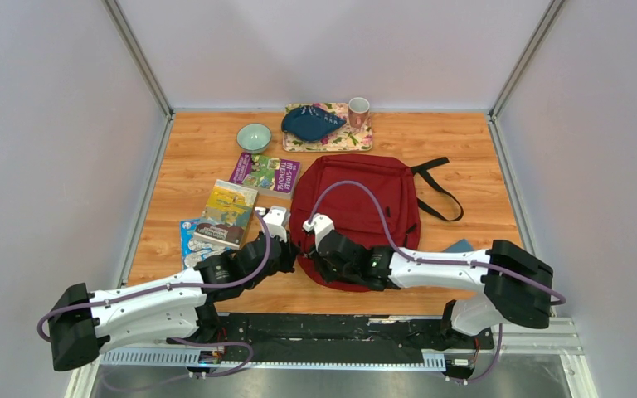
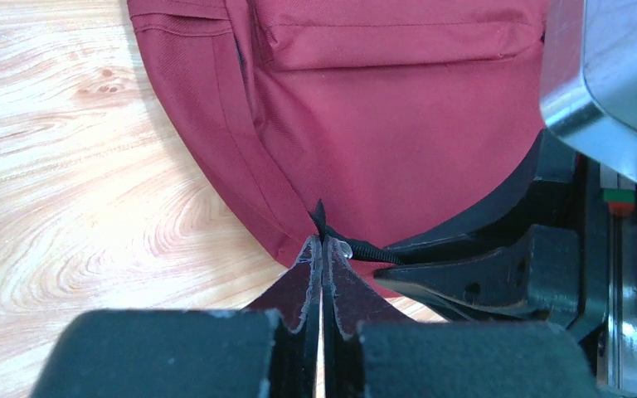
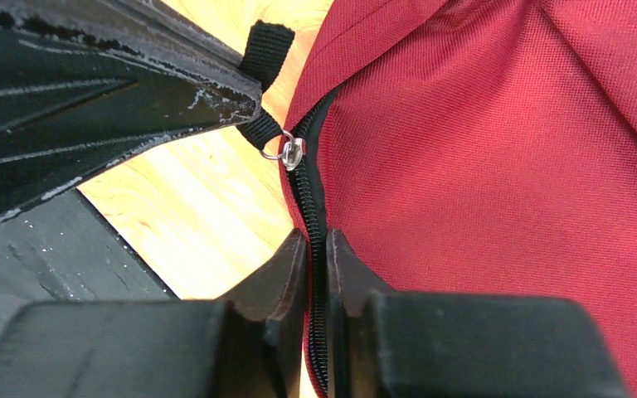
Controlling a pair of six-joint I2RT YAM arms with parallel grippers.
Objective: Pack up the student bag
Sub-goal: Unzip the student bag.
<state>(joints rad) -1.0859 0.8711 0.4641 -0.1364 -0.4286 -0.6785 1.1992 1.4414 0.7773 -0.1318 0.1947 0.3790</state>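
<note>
The student bag [image 1: 357,199], dark red with black straps, lies flat mid-table. Both grippers meet at its near left corner. My left gripper [image 2: 322,240] is shut on the black zipper pull [image 3: 259,128], beside the silver slider [image 3: 292,152]. My right gripper [image 3: 316,240] has its jaws pressed together on the black zipper track and red seam [image 3: 311,195] just below that slider. In the top view the left gripper [image 1: 292,253] and the right gripper [image 1: 313,259] nearly touch.
Three books [image 1: 228,214] lie left of the bag, with a green bowl [image 1: 254,137] behind them. A floral tray [image 1: 357,141] at the back carries a dark blue pouch [image 1: 311,123] and a cup [image 1: 358,110]. A small blue item [image 1: 458,246] peeks out by the right arm.
</note>
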